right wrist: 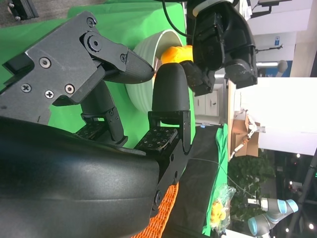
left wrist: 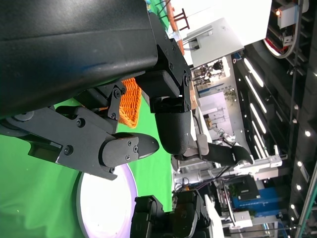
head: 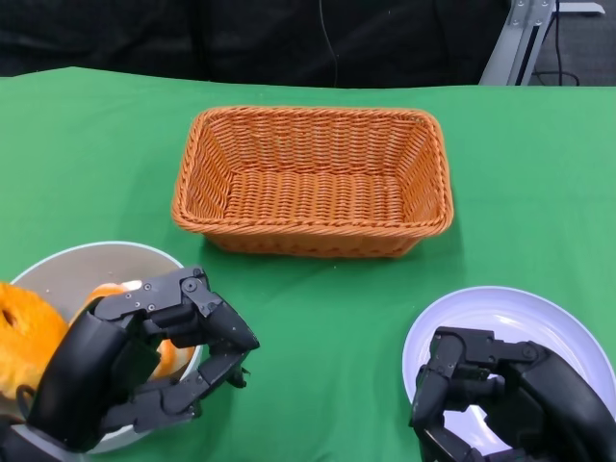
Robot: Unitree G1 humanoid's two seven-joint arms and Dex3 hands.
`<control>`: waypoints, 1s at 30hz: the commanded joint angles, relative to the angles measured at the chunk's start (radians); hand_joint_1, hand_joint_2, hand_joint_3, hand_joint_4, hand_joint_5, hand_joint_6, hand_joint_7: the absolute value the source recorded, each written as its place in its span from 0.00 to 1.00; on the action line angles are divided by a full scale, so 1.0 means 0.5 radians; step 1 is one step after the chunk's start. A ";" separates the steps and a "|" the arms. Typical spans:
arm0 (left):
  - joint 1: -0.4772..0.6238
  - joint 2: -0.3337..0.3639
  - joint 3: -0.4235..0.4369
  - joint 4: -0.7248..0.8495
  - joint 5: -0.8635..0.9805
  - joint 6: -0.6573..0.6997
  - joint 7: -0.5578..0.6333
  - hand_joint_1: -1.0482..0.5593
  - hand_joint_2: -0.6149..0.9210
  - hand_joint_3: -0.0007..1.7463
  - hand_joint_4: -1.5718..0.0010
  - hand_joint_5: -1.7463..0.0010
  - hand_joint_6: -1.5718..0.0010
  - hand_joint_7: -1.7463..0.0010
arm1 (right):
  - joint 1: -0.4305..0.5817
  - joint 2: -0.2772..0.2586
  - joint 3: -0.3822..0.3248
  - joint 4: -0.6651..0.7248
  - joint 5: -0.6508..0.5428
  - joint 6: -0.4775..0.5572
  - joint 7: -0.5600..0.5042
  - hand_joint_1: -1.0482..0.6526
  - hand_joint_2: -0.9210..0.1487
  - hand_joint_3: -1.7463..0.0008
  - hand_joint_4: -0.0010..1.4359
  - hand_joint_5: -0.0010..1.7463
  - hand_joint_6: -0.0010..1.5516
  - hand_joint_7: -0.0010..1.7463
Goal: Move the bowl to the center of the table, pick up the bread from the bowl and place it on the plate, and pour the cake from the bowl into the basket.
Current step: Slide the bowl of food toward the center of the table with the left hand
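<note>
Step 1 in hand, I'd say: bowl [head: 67, 265] sits at table's near-left corner w/ bread [head: 27, 322] inside. Left hand [head: 144, 361] hovers at its rim, fingers closed, gripping nothing. Right hand [head: 500, 395] over plate [head: 539, 318], fingers curled, empty. Next: clamp rim, slide bowl toward center, short of basket [head: 313, 178].

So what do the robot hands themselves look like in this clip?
Both the left robot hand and the right robot hand are matte black, with a rounded shell and blocky jointed fingers held by visible silver screws. The fingertips are smooth and rounded. No markings show.
</note>
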 commanded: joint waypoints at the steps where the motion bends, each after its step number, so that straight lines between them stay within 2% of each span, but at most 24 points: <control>1: -0.015 0.003 0.082 -0.073 -0.033 0.019 0.080 0.54 0.91 0.29 0.54 0.18 0.54 0.39 | 0.000 -0.002 -0.005 0.012 -0.001 -0.029 -0.012 0.52 0.46 0.36 0.48 0.98 0.44 0.79; 4: -0.050 0.007 0.157 -0.108 -0.054 0.019 0.132 0.55 0.88 0.37 0.54 0.18 0.53 0.42 | 0.001 -0.001 -0.006 0.010 0.005 -0.021 -0.006 0.52 0.46 0.36 0.47 0.98 0.44 0.78; 8: -0.093 0.035 0.254 -0.181 -0.142 0.111 0.178 0.54 0.87 0.39 0.54 0.17 0.53 0.43 | 0.004 -0.007 -0.008 0.006 0.004 -0.013 -0.004 0.52 0.46 0.36 0.47 0.98 0.44 0.78; 13: -0.154 0.058 0.386 -0.209 -0.156 0.158 0.243 0.55 0.93 0.31 0.55 0.17 0.51 0.49 | 0.004 -0.008 -0.010 0.016 -0.011 -0.036 -0.004 0.52 0.45 0.36 0.47 0.98 0.44 0.78; 15: -0.201 0.075 0.470 -0.205 -0.168 0.183 0.297 0.56 0.98 0.23 0.53 0.21 0.50 0.54 | 0.002 -0.007 -0.012 0.024 -0.015 -0.045 -0.006 0.52 0.45 0.36 0.47 0.98 0.44 0.78; 16: -0.216 0.080 0.496 -0.205 -0.171 0.194 0.311 0.56 0.99 0.22 0.53 0.22 0.50 0.54 | 0.002 -0.007 -0.012 0.026 -0.016 -0.047 -0.006 0.52 0.45 0.36 0.47 0.98 0.44 0.78; 19: -0.278 0.117 0.590 -0.154 -0.123 0.185 0.367 0.55 1.00 0.20 0.53 0.23 0.49 0.56 | 0.005 -0.010 -0.011 0.017 -0.007 -0.031 -0.005 0.52 0.45 0.36 0.47 0.98 0.44 0.77; 23: -0.352 0.256 0.742 -0.046 -0.023 0.251 0.430 0.54 1.00 0.18 0.54 0.24 0.49 0.56 | 0.006 -0.008 -0.012 0.023 -0.007 -0.034 -0.006 0.51 0.45 0.37 0.47 0.98 0.44 0.77; 25: -0.363 0.282 0.764 -0.031 -0.011 0.279 0.441 0.56 1.00 0.19 0.54 0.24 0.49 0.55 | 0.006 -0.006 -0.012 0.025 -0.010 -0.037 -0.009 0.51 0.45 0.38 0.47 0.97 0.45 0.77; 30: -0.455 0.343 0.888 0.232 0.068 0.233 0.528 0.58 1.00 0.22 0.54 0.25 0.50 0.56 | 0.009 -0.009 -0.012 0.015 -0.014 -0.030 -0.011 0.52 0.45 0.38 0.47 0.98 0.45 0.77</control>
